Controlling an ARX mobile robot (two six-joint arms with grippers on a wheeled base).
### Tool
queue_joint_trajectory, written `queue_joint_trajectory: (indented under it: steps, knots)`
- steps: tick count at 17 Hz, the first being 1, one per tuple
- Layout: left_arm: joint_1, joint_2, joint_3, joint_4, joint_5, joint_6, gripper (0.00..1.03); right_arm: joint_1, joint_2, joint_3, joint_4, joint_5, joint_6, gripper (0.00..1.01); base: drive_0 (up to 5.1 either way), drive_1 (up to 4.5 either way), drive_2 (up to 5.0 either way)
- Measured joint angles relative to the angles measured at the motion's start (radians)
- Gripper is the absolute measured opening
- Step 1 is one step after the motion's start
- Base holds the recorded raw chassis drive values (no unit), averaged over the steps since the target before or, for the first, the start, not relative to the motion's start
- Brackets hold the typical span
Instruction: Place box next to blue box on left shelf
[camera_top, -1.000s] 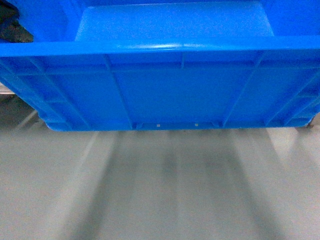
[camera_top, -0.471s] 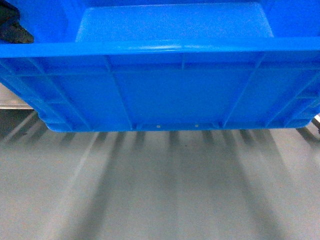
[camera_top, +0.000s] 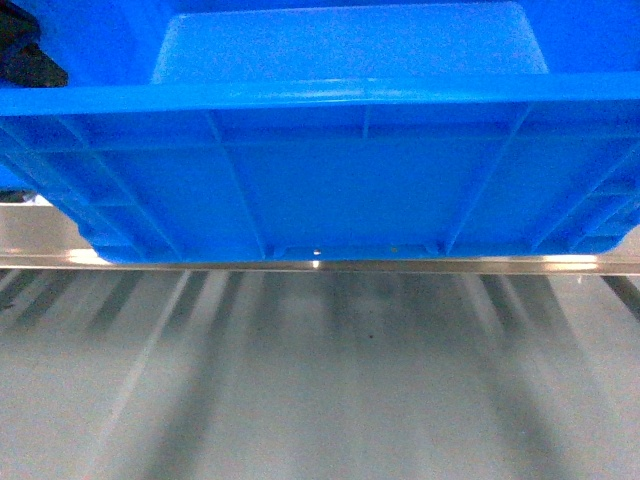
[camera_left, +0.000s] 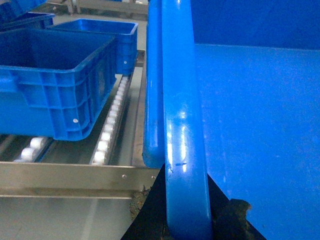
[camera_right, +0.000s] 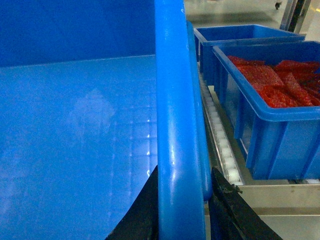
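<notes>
The box (camera_top: 350, 190) is seen close from behind and above by the head view, floor below apparently blurred. Its left rim (camera_left: 182, 125) and right rim (camera_right: 175, 125) are hugged by forward-facing wrist views; the box floor is shared.

Smooth grey floor (camera_top: 320, 400), streaked with blur and soft shadows. A shiny metal rail (camera_top: 400, 265) crosses it. At least 4 blue crates (camera_right: 260, 115) sit beyond, 1 holding red packets (camera_right: 280, 80).

Count of blue crates and grippers

One large bright-blue plastic crate (camera_top: 340, 180) held; four smaller blue plastic crates (camera_left: 55, 80) on roller tracks; two black grippers (camera_left: 187, 210).
</notes>
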Motion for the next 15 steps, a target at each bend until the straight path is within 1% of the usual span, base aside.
queue_joint_trajectory:
  steps: [15]
  knots:
    - [-0.002, 0.000, 0.000, -0.001, 0.000, 0.000, 0.08, 0.000, 0.000, 0.000, -0.003, 0.002, 0.000, 0.19, 0.2, 4.37, -4.0]
